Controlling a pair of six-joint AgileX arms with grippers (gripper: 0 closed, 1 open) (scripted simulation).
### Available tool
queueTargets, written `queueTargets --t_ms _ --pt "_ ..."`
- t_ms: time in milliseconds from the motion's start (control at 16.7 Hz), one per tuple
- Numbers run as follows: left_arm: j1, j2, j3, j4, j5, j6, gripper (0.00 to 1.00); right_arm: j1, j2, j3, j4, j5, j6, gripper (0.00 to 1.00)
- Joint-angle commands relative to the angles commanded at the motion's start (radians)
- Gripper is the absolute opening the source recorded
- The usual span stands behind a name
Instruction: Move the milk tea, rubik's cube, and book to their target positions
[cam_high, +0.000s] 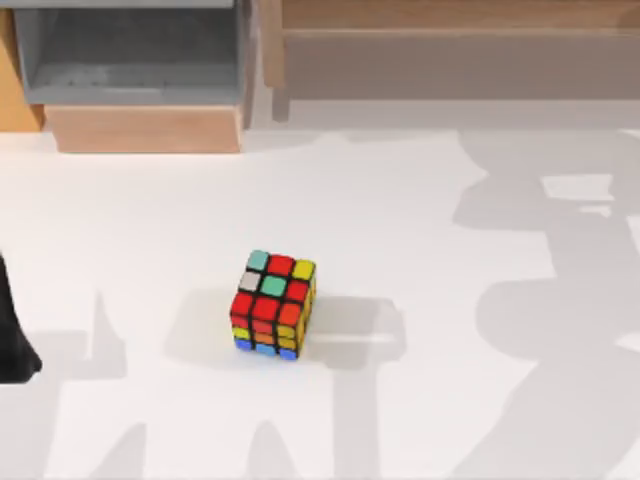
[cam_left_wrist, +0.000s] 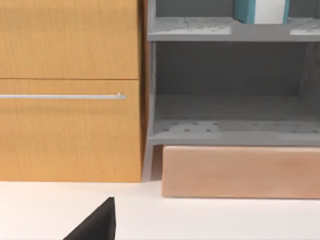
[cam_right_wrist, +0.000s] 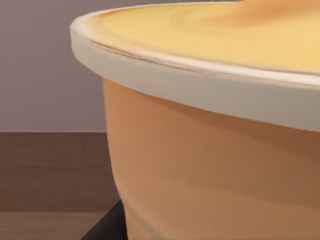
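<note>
Counter (cam_high: 420, 230): white, carrying the shadows of both arms across its right half and near edge.

Far left: a wooden cabinet (cam_left_wrist: 70, 90) with a thin metal handle bar (cam_left_wrist: 62, 96) across its front. Just right of it stood a grey shelf unit (cam_left_wrist: 230, 115) with open compartments, resting on a pale wooden base block (cam_high: 145, 128). On the upper shelf, a teal-and-white item (cam_left_wrist: 262, 11) stood upright, cut off at the frame edge; what it was could not be told.

Left edge of the counter: a dark part of the left arm (cam_high: 12, 335), low and near the edge. The left hand's black tip (cam_left_wrist: 97, 225) showed in the left wrist view, hovering over bare counter and facing the cabinet and shelf unit; whether its fingers were open or closed could not be told.

Centre: the rubik's cube (cam_high: 273, 305), black-framed, sat alone on the counter, well apart from the shelf unit and from the left arm. Top face showed teal, red, yellow, white and green stickers; the near face mostly red, with orange, yellow and blue lower rows. Nothing stood between it and either side.

Far right: a long wooden shelf (cam_high: 450, 50) ran along the back.

Right wrist view: the milk tea (cam_right_wrist: 215, 140), a tan cup with a pale rim, very close to the camera, a dark finger (cam_right_wrist: 107, 225) of the right hand beside its lower wall. Contact could not be confirmed.
</note>
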Motion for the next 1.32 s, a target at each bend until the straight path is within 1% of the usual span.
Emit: queueTargets --t_ms 240,600,840,960,1320 --pt "0.0 0.0 0.0 0.0 0.0 0.0 1.0 -0.079 0.017 -0.02 0.092 -0.039 0.007 0.0" --pt "0.0 0.0 0.0 0.0 0.0 0.0 1.0 -0.229 0.207 -0.065 0.306 -0.215 0.02 0.0" --pt "0.0 0.0 0.0 0.0 0.0 0.0 1.0 -0.313 0.322 -0.062 0.394 -0.307 0.008 0.0" --pt "0.0 0.0 0.0 0.0 0.0 0.0 1.0 -0.331 0.339 -0.059 0.407 -0.323 0.004 0.0" --pt "0.0 0.0 0.0 0.0 0.0 0.0 1.0 -0.328 0.35 -0.059 0.416 -0.322 0.007 0.0"
